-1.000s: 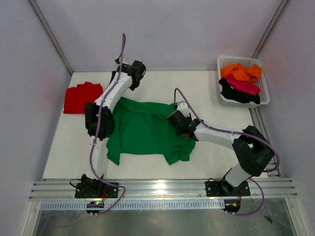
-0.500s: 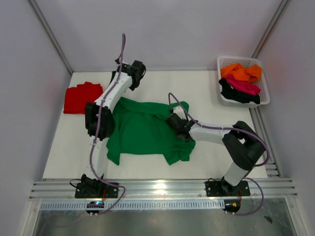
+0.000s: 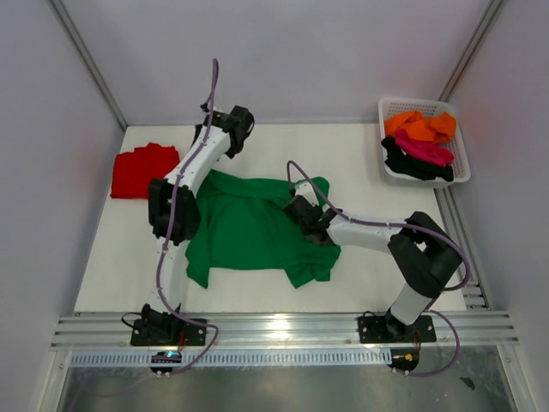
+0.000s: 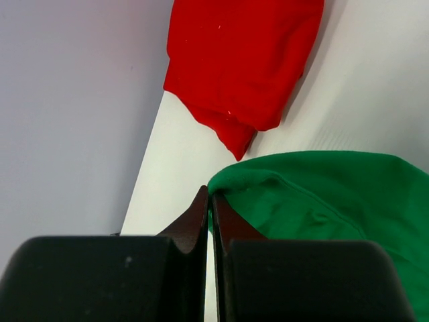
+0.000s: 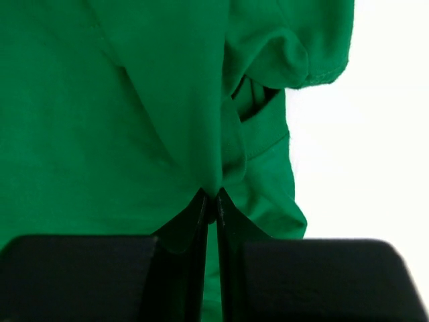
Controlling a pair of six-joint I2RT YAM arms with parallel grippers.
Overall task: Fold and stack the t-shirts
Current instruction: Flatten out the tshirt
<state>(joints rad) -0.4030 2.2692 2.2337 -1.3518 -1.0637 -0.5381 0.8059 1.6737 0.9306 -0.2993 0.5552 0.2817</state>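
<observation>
The green t-shirt point(image 3: 249, 232) and red t-shirt point(image 3: 141, 170) are soft matt cloth; the desk point(image 3: 352, 154) is smooth and matt; the basket point(image 3: 420, 102) is plastic mesh.

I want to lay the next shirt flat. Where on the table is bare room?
Widest bare patch: far right-centre, between the green t-shirt and the basket. A narrow strip runs between the shirt's near hem and the rail. Crowded: far left, where the red t-shirt sits beside the left arm, and near right, under the right arm.
</observation>
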